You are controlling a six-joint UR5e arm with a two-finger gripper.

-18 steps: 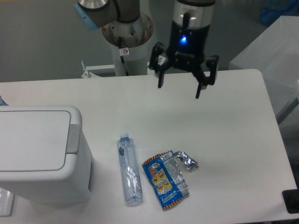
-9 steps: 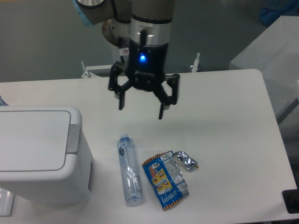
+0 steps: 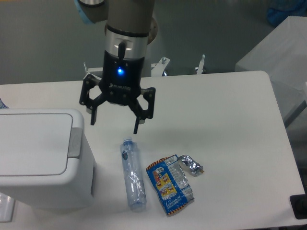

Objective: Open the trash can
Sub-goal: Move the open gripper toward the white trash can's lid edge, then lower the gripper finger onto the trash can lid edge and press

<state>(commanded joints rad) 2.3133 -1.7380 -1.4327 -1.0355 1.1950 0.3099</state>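
Trash can: table left edge, lid shut. Gripper: spread wide, empty, raised beside grey push tab. Risk: tab missed by 1 descending finger; bottle knocked.

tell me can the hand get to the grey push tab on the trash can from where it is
Probably yes. The hand is open and hangs just right of the trash can, and nothing lies between it and the grey push tab. The bottle sits lower, out of that path.
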